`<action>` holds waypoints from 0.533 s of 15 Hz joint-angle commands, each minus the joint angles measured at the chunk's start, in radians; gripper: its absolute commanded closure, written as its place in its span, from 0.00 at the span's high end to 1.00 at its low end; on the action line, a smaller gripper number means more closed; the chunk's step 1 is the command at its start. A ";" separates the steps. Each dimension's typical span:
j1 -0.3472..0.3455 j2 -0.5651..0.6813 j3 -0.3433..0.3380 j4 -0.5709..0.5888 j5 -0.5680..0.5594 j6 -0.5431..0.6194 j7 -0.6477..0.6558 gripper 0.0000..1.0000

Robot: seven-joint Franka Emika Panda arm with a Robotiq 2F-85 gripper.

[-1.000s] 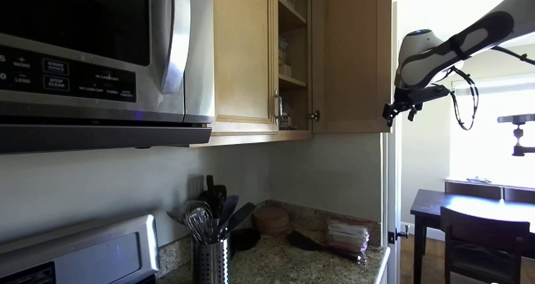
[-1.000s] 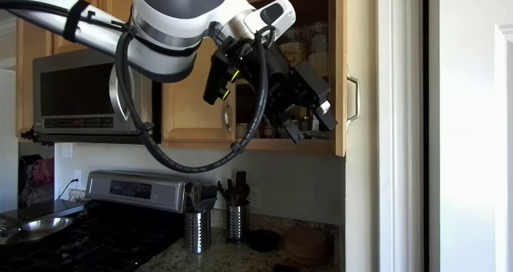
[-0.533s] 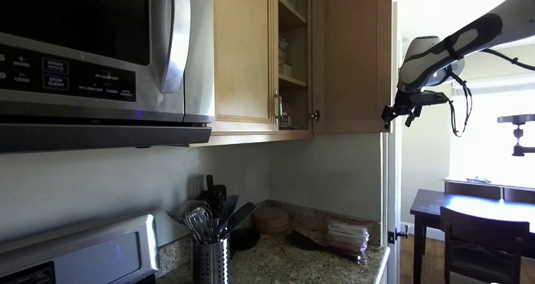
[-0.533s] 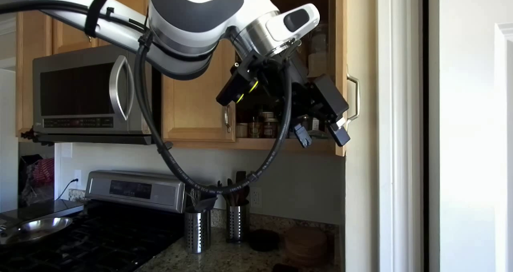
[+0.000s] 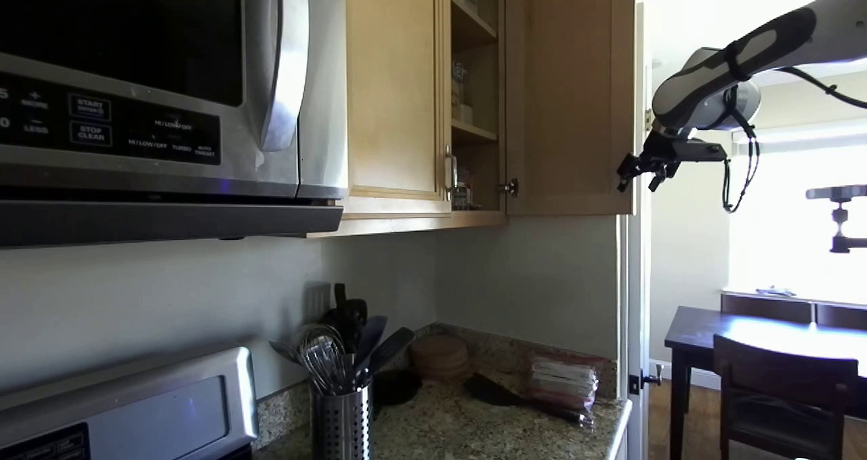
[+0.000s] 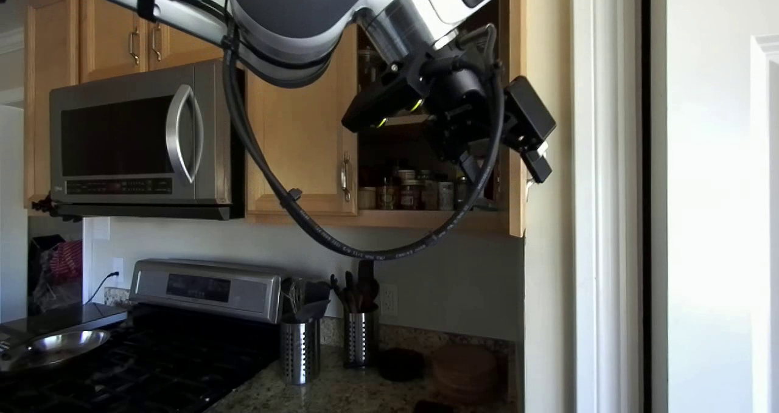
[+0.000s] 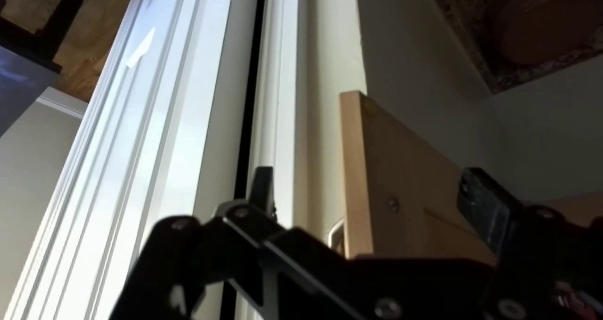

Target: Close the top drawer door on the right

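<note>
The top drawer door, a tall light-maple upper cabinet door (image 5: 562, 101), stands wide open; its narrow edge (image 6: 517, 209) faces out in an exterior view. Its metal bar handle (image 7: 335, 233) shows partly in the wrist view, on the outer face. My gripper (image 6: 505, 166) is open and empty. One finger (image 6: 538, 166) is on the handle side of the door edge, the other on the cabinet side. In the wrist view, the door edge (image 7: 355, 169) appears between the fingers of the gripper (image 7: 367, 181). I cannot tell whether either finger touches the door.
A matching closed wood door (image 5: 396, 94) is nearer the steel microwave (image 6: 122, 133). Shelves with jars (image 6: 411, 194) show inside the open cabinet. White door trim (image 6: 602, 218) and a white door (image 7: 155, 145) stand on the handle side. A cable (image 6: 365, 253) loops below the arm.
The gripper has moved right towards the door edge in an exterior view, dipped slightly, then risen and tilted. Its fingers have come to either side of that edge. The cabinet door has not moved.
</note>
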 commanded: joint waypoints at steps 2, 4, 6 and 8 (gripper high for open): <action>0.050 0.002 -0.074 0.025 0.132 0.012 -0.109 1.00; 0.079 0.006 -0.099 0.027 0.209 -0.002 -0.150 1.00; 0.121 0.000 -0.123 0.016 0.296 -0.001 -0.207 1.00; 0.158 0.002 -0.140 0.015 0.370 0.008 -0.267 1.00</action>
